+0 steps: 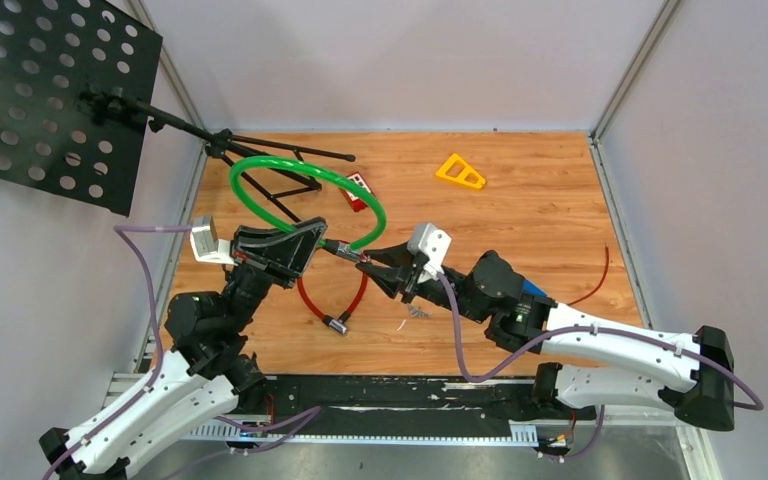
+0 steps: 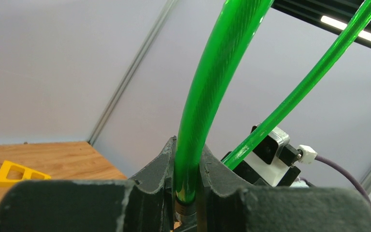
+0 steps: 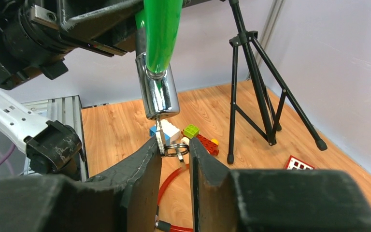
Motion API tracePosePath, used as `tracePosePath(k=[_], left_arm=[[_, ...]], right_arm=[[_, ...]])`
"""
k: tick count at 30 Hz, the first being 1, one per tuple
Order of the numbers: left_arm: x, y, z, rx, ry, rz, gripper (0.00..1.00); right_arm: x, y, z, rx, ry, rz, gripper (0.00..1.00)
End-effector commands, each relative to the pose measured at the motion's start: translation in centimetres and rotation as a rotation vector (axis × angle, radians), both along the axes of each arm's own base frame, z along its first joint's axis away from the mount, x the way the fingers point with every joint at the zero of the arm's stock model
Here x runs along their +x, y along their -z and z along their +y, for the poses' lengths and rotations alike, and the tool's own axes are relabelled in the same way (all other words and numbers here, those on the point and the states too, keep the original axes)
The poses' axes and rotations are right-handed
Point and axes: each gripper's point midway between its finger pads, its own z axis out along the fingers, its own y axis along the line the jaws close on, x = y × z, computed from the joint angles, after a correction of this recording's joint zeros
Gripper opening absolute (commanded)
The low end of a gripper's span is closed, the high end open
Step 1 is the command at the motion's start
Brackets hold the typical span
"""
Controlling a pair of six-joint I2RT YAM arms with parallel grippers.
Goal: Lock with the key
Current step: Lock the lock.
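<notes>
Music stand (image 1: 50,95) far left, its legs under the raised green cable lock (image 1: 290,168); left gripper (image 2: 187,159) clamps that cable near the barrel (image 3: 159,94); red cable (image 1: 312,305) lies below; key (image 3: 160,137) sits in the barrel, right gripper (image 3: 175,150) jaws narrow about it, grip unclear.

I am driving a lab test cell: plain white panel walls (image 1: 410,60) on aluminium posts (image 1: 634,68) enclose a wood-laminate tabletop (image 1: 540,230), with a slotted aluminium rail (image 1: 410,432) along the bottom.
</notes>
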Motion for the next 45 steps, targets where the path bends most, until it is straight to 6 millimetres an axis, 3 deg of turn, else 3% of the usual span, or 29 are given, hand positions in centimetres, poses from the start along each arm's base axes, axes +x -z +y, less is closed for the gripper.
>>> tracePosePath(k=[1, 5, 9, 22, 30, 39, 45], left_arm=[[-1.7, -3.4, 1.3, -0.098, 0.029, -0.073, 0.0], [-1.8, -3.3, 1.3, -0.097, 0.029, -0.074, 0.0], [-1.7, -3.0, 1.3, -0.096, 0.029, -0.066, 0.0], [-1.5, -2.6, 1.2, -0.089, 0.025, -0.06, 0.0], [-1.6, -2.6, 0.9, -0.091, 0.038, -0.06, 0.0], [-1.6, -2.7, 1.0, -0.094, 0.037, -0.063, 0.0], [-1.6, -2.6, 1.0, -0.092, 0.035, -0.061, 0.0]], right_arm=[[0.8, -1.6, -0.2, 0.018, 0.044, -0.02, 0.24], [0.6, -1.7, -0.2, 0.03, 0.033, -0.024, 0.17], [0.3, -1.9, -0.2, 0.037, 0.017, -0.032, 0.29], [-1.5, -3.8, -1.2, 0.089, -0.054, -0.073, 0.31], [-1.3, -3.1, -0.9, 0.07, -0.054, -0.069, 0.25], [-1.3, -2.6, -0.3, 0.05, -0.062, -0.071, 0.28], [-1.3, -2.8, -0.5, 0.058, -0.057, -0.072, 0.12]])
